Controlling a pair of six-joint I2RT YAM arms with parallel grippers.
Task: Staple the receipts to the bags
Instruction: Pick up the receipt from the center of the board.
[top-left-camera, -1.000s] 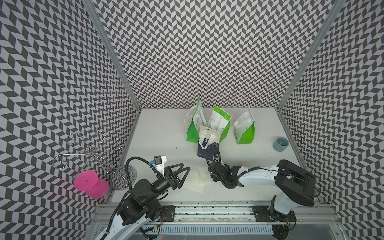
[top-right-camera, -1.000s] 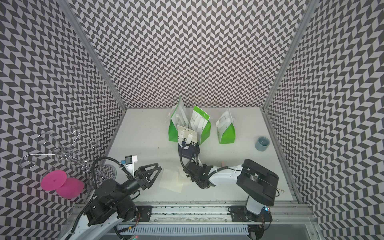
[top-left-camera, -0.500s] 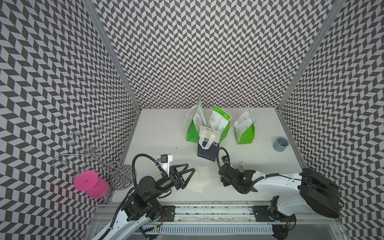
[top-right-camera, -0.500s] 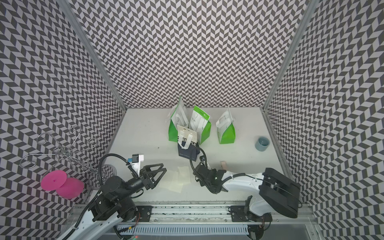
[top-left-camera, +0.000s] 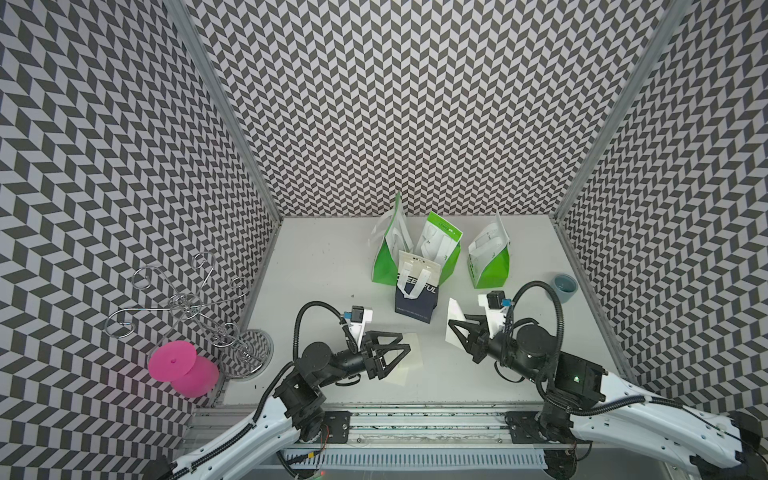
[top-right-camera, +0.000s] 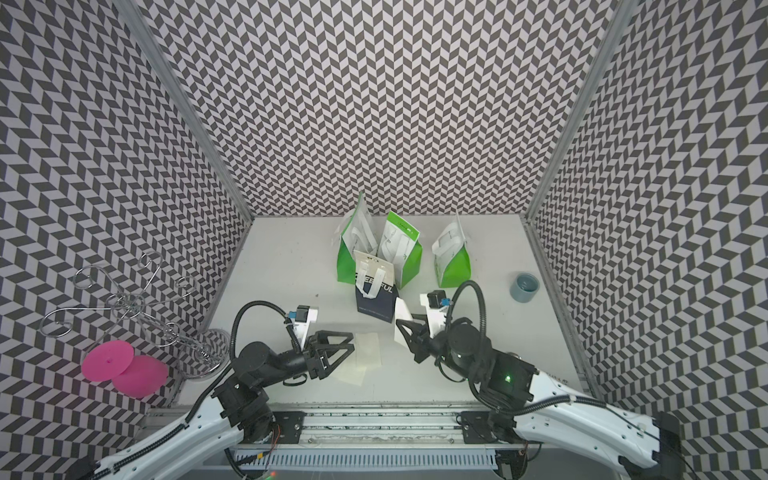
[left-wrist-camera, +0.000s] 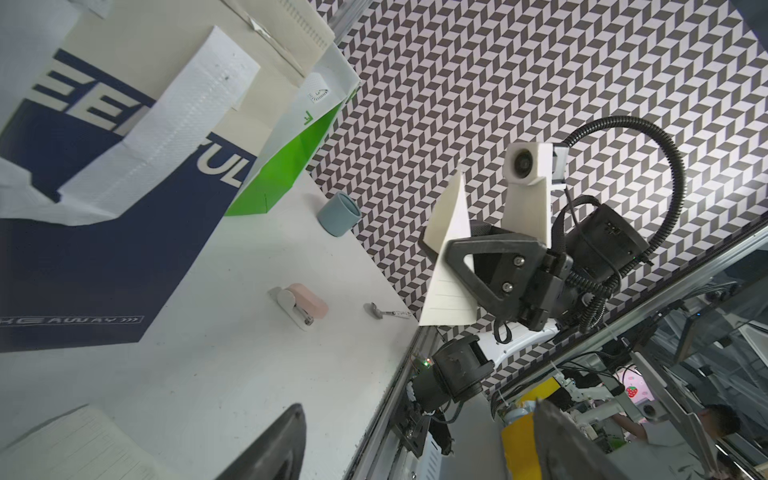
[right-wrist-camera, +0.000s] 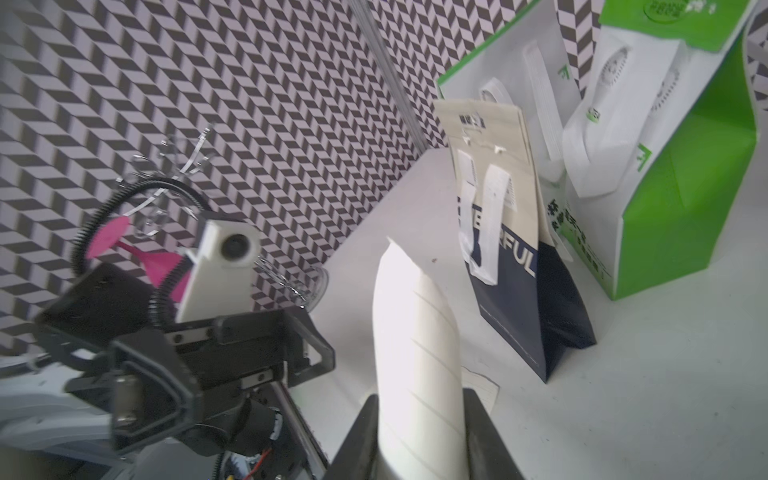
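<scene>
Step in hand: one receipt is up off the table. Judged to be the carry toward the left gripper for a handover, with stapling not yet begun.
Right gripper (top-left-camera: 457, 331): jaws clamped on the held receipt (top-left-camera: 455, 309), right of centre in both top views. The slip stands clear of the table and curls over between the jaws in the right wrist view (right-wrist-camera: 415, 332).
Left gripper (top-left-camera: 401, 359): jaws spread wide with nothing between them. It hangs over the loose receipts (top-left-camera: 411, 361) at lower centre of the frame.
Loose receipts: at least two pale slips, overlapping, flat on the table (top-left-camera: 316, 282). Exact count cannot be told, since the gripper covers part of them.
Navy bag (top-left-camera: 415, 301): upright at centre, in front of the green bags. It is near the held receipt, to its upper left, and not touching it.
Green bags (top-left-camera: 492, 266): three, upright, in a row across the upper middle of the table.
Stapler (left-wrist-camera: 303, 306): seen only in the left wrist view, mid-frame, lying on the table. Neither gripper touches it.
Cup (top-left-camera: 565, 286): right edge of the table, well apart from the work.
Done so far: one receipt in hand. Whether any bag already carries a stapled slip cannot be told. The cream top of the navy bag may be bag or paper.
Left to do: set the slip against a bag, fetch the stapler and staple, then repeat with the loose receipts.
</scene>
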